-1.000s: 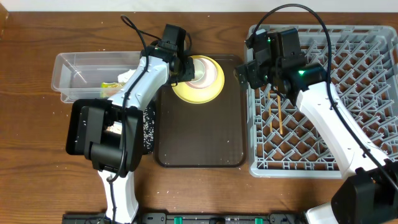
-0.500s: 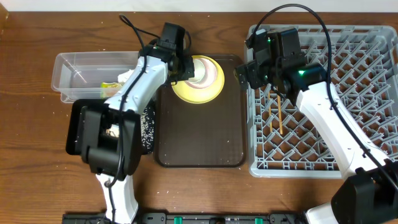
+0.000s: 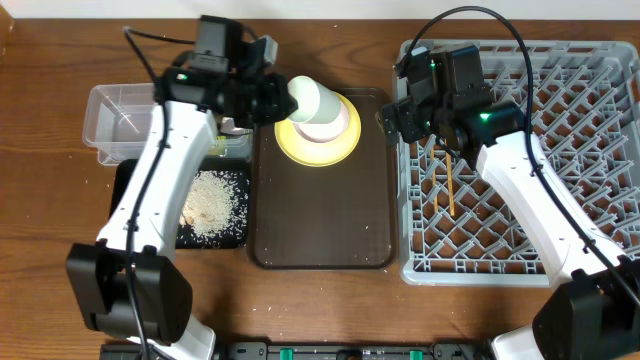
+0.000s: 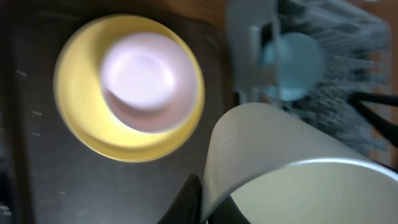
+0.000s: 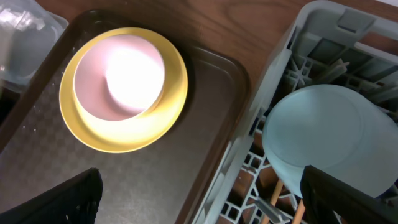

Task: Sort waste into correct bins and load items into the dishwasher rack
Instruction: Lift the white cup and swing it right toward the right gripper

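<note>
Wooden table [image 3: 60, 300] overhead: your left gripper [image 3: 282, 98] is clamped on the small white cup [image 3: 308, 97], over the edge of the yellow plate [image 3: 330, 148] on the brown tray [image 3: 320, 220]; rice [image 3: 212, 203] lies in the black tray [image 3: 225, 240]. Left wrist: cup fills the lower right, and the pale pink bowl [image 4: 146, 74] sits on the plate. Right wrist: your right gripper [image 5: 199, 199] stands wide apart, empty, at the rack [image 5: 311, 18] edge, with the light blue bowl [image 5: 323, 137] inside.

Overhead camera stares straight down at the whole table [image 3: 40, 200], rack [image 3: 600, 90] and all. Left wrist view hangs close and blurry above the yellow plate [image 4: 81, 124], cup [image 4: 273, 149] crowding its corner. Right wrist view, close too, shares that plate and the rack edge.
</note>
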`<state>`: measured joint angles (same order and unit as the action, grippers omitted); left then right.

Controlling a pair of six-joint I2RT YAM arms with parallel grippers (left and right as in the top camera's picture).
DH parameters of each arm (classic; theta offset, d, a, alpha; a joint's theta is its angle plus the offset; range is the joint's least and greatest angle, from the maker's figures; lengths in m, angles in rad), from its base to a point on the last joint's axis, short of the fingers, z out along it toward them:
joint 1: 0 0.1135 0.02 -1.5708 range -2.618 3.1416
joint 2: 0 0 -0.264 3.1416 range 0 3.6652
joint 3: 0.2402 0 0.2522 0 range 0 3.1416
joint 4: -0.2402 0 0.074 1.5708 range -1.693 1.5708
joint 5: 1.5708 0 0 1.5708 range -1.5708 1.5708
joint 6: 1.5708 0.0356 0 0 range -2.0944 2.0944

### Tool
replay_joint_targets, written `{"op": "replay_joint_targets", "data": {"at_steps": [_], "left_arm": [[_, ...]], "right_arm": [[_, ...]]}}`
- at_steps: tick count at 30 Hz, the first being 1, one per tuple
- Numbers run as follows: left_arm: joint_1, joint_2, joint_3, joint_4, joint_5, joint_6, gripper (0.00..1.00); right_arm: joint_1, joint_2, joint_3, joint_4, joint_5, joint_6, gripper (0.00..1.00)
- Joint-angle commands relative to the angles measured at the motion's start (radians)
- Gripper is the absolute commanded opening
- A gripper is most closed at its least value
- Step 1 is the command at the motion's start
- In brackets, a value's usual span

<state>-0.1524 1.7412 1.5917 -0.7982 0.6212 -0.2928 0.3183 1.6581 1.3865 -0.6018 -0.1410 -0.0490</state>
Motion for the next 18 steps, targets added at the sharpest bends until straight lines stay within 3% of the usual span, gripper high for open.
{"op": "replay_joint_targets", "data": {"at_steps": [1,6,10,18], "left_arm": [[0.047,0.004,-0.002,-0.016,0.291,0.066,0.06],[0.099,0.004,-0.002,-0.037,0.577,0.132,0.06],[0.119,0.004,-0.002,-0.063,0.602,0.137,0.06],[0.119,0.004,-0.002,-0.133,0.605,0.150,0.06]], "right_arm": [[0.004,0.008,0.003,0.003,0.002,-0.012,0.99],[0.004,0.008,0.003,0.006,-0.006,-0.008,0.99],[0.004,0.008,0.003,0.006,-0.020,-0.008,0.99],[0.003,0.002,0.004,-0.132,-0.285,0.037,0.99]]}}
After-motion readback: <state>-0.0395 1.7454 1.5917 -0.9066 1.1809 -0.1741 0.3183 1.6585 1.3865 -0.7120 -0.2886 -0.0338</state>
